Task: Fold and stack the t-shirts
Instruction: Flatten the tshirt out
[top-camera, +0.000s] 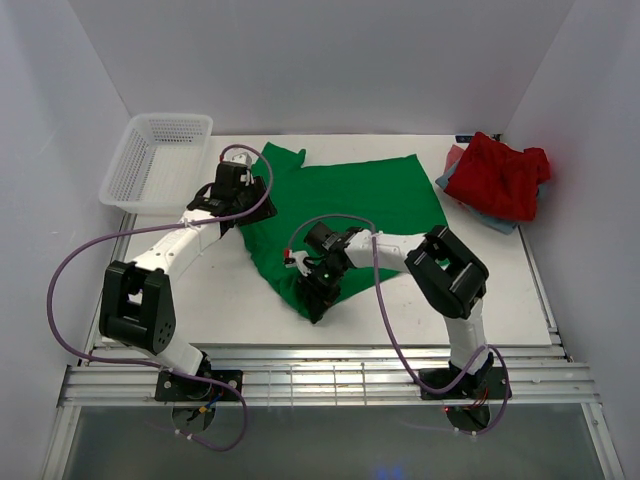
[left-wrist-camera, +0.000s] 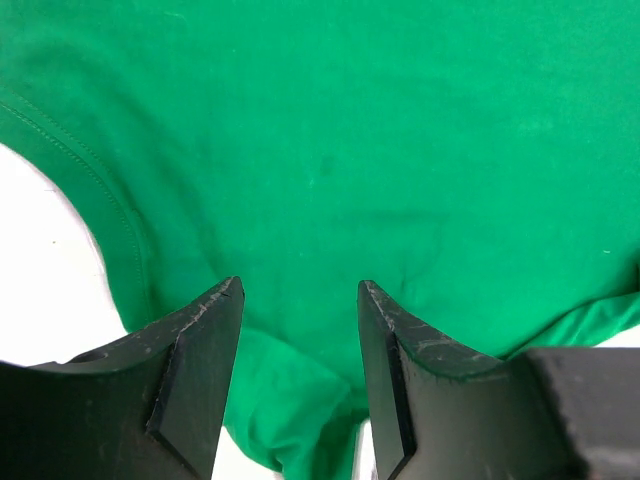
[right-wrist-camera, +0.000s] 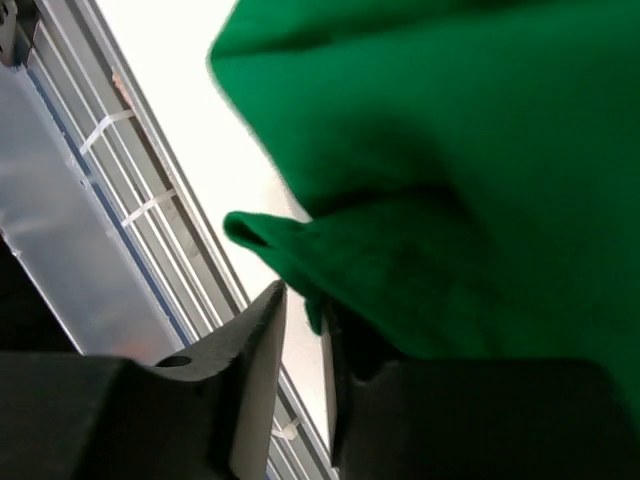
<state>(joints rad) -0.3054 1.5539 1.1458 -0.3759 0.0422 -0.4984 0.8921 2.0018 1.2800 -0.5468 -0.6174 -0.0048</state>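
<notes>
Right claw (right-wrist-camera: 305, 300), arm bent low over the white counter's (top-camera: 220, 295) near side, opens slightly at the bright green cloth t-shirt's (top-camera: 350, 200) near corner, where folds partly hide its tips. Farther left, left claw (left-wrist-camera: 300, 290) hovers wide above the same shirt.

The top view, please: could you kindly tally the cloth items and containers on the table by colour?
green t-shirt: 1
red t-shirt: 1
blue-grey cloth, mostly hidden under the red one: 1
pink cloth, mostly hidden under the red one: 1
white mesh basket: 1
Total: 5
</notes>
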